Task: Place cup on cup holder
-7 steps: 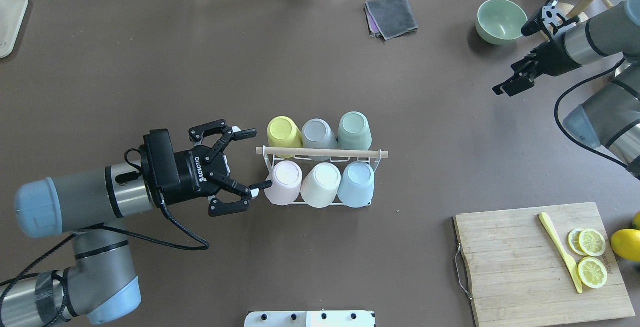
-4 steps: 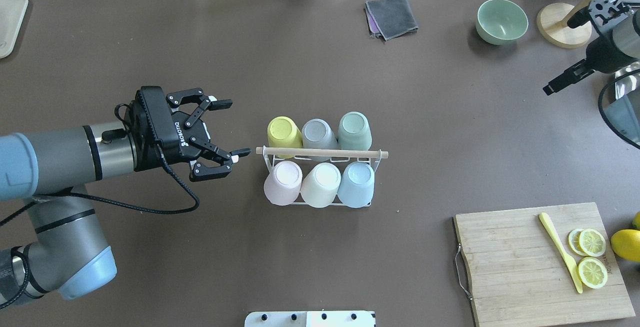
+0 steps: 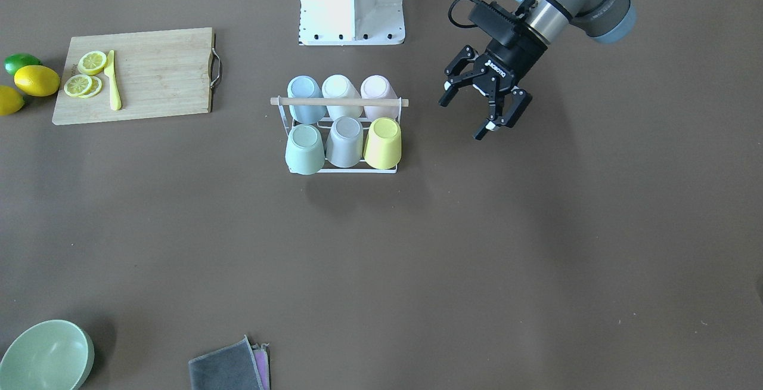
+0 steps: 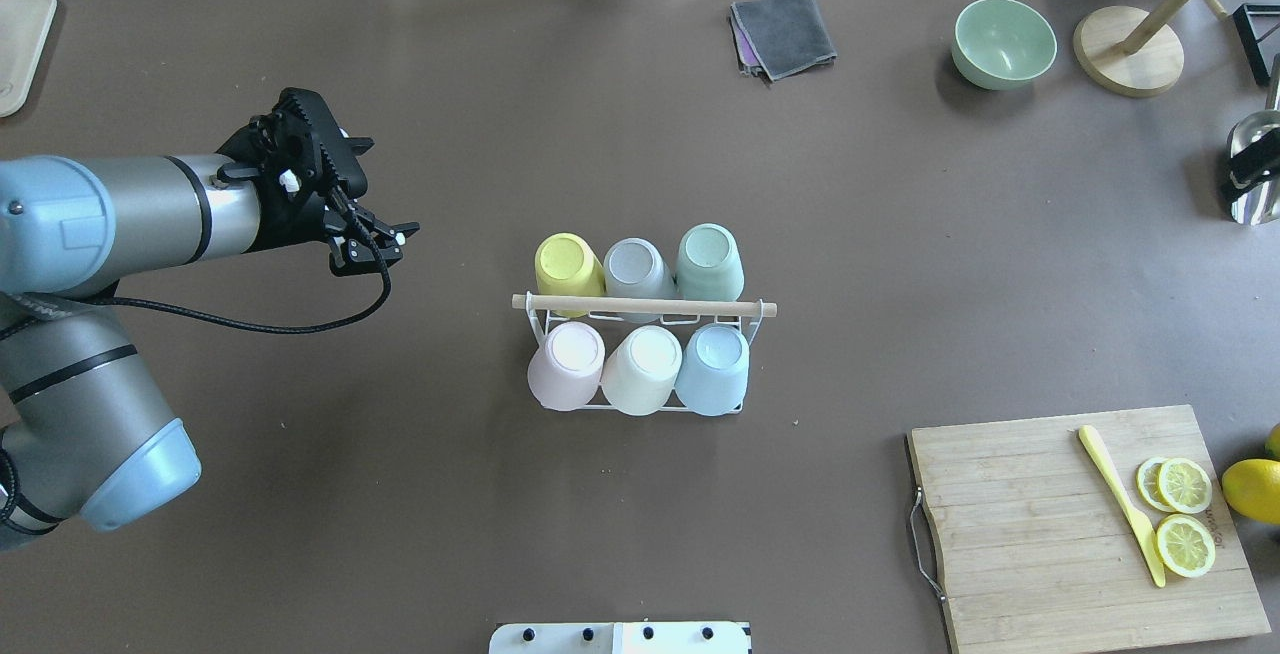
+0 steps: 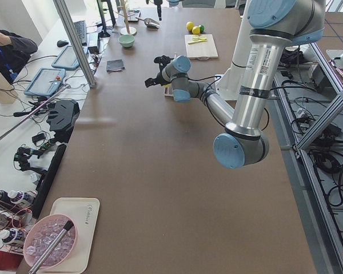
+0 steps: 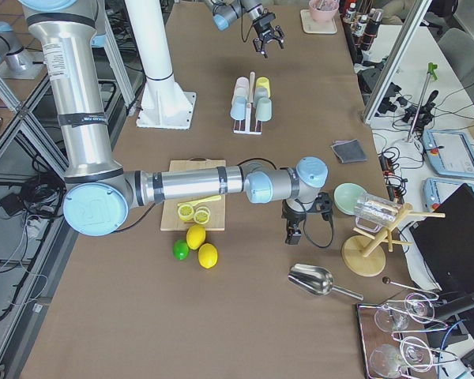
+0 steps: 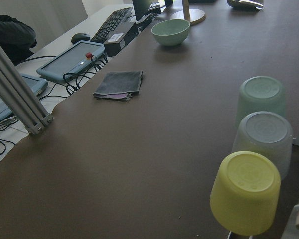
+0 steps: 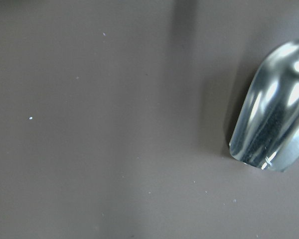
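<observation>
The cup holder (image 4: 757,315), a white wire rack with a wooden rod (image 4: 645,306), stands mid-table and also shows in the front view (image 3: 340,102). Several cups sit upside down on it: yellow (image 4: 568,266), grey (image 4: 636,269) and green (image 4: 709,260) in the far row, pink (image 4: 567,364), cream (image 4: 641,370) and blue (image 4: 714,368) in the near row. My left gripper (image 3: 460,120) is open and empty, well apart from the rack's pink-and-yellow end. My right gripper (image 6: 293,234) hangs near a metal scoop (image 6: 316,278); it is empty, but I cannot tell whether it is open or closed.
A cutting board (image 4: 1040,534) with lemon slices and a yellow knife (image 4: 1120,504) lies at the near right. A green bowl (image 4: 1003,42), a grey cloth (image 4: 783,32) and a wooden stand base (image 4: 1128,52) are at the far side. A tray (image 4: 20,44) sits at the far left.
My left gripper has drawn back from the pink cup, away from the rack and toward the far left, still open. My right arm has pulled out to the right edge.
</observation>
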Robot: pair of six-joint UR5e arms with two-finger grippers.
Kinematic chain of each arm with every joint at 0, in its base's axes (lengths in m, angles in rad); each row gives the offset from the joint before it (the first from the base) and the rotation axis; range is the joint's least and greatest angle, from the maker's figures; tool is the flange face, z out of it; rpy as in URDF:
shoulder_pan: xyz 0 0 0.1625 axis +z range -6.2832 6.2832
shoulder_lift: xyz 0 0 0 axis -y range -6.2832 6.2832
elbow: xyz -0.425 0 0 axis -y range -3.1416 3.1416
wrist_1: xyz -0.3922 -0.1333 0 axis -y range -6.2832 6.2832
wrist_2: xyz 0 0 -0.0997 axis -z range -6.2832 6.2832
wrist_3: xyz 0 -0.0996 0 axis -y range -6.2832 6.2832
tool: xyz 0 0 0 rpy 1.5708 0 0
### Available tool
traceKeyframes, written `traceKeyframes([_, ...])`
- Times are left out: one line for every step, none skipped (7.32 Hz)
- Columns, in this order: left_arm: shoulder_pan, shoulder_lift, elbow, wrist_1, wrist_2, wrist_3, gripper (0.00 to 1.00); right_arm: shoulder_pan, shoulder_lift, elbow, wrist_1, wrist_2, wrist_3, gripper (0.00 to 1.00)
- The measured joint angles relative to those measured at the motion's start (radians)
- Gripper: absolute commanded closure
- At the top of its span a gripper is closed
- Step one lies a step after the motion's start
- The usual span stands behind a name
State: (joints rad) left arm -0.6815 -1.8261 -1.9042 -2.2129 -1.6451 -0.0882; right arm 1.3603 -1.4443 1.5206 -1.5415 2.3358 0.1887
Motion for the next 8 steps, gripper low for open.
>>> traceKeyframes([-0.006, 0.000, 0.004, 0.150, 0.052, 0.018, 0.01, 0.050, -0.037, 0.007, -0.006, 0.033, 0.011, 0.01])
traceKeyframes([-0.008, 0.002, 0.012, 0.262, 0.120, 0.023, 0.01, 0.099, -0.069, 0.017, -0.008, 0.049, 0.014, 0.01])
traceKeyframes([-0.015, 0.005, 0.022, 0.327, 0.181, 0.020, 0.01, 0.144, -0.103, 0.033, -0.009, 0.052, 0.011, 0.01])
traceKeyframes([-0.022, 0.007, 0.026, 0.379, 0.211, 0.017, 0.01, 0.175, -0.132, 0.052, -0.008, 0.050, 0.004, 0.01])
traceKeyframes([-0.026, 0.005, 0.025, 0.440, 0.223, 0.015, 0.01, 0.194, -0.148, 0.063, -0.008, 0.045, -0.002, 0.01])
traceKeyframes([-0.033, 0.001, 0.022, 0.491, 0.223, 0.007, 0.01, 0.201, -0.154, 0.068, -0.009, 0.031, -0.005, 0.01])
traceKeyframes([-0.042, 0.001, 0.022, 0.530, 0.204, -0.025, 0.01, 0.202, -0.155, 0.078, -0.017, 0.022, -0.005, 0.00])
traceKeyframes([-0.058, 0.000, 0.023, 0.574, 0.148, -0.073, 0.01, 0.199, -0.154, 0.112, -0.061, 0.018, -0.005, 0.00])
